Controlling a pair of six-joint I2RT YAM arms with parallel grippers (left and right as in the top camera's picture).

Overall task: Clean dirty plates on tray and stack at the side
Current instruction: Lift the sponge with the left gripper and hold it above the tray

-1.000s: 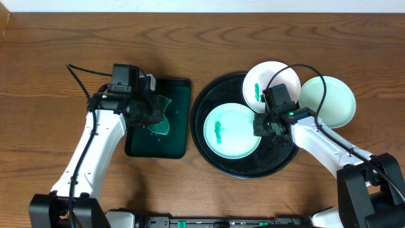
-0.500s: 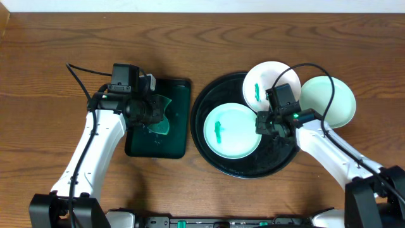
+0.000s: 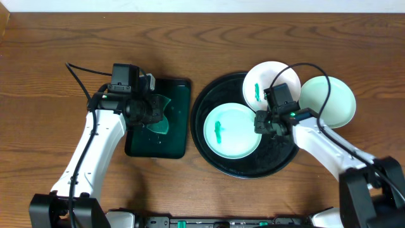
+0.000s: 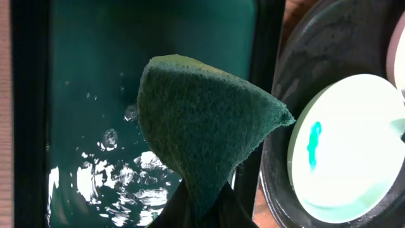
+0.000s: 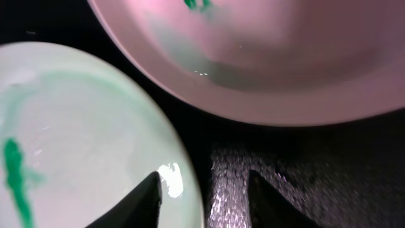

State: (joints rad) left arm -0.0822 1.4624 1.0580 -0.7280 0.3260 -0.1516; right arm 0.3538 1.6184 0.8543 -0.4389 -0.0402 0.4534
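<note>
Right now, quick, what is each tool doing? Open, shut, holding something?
Left tool: shut on the green sponge.
Right tool: open, holding nothing, fingers on either side of the edge of the pale green plate.

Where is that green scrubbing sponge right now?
From overhead, the sponge hangs in the left pincer over the small green tray, left of the black tray.

I see a glossy black tray (image 3: 273, 159), a pale mint plate (image 3: 231, 132) and a white plate (image 3: 266, 73) both smeared green, a third plate (image 3: 338, 107) plain mint, dark green sponge (image 4: 202, 133), deep green rectangular tray (image 3: 172, 145), brown-grained table (image 3: 57, 38).
</note>
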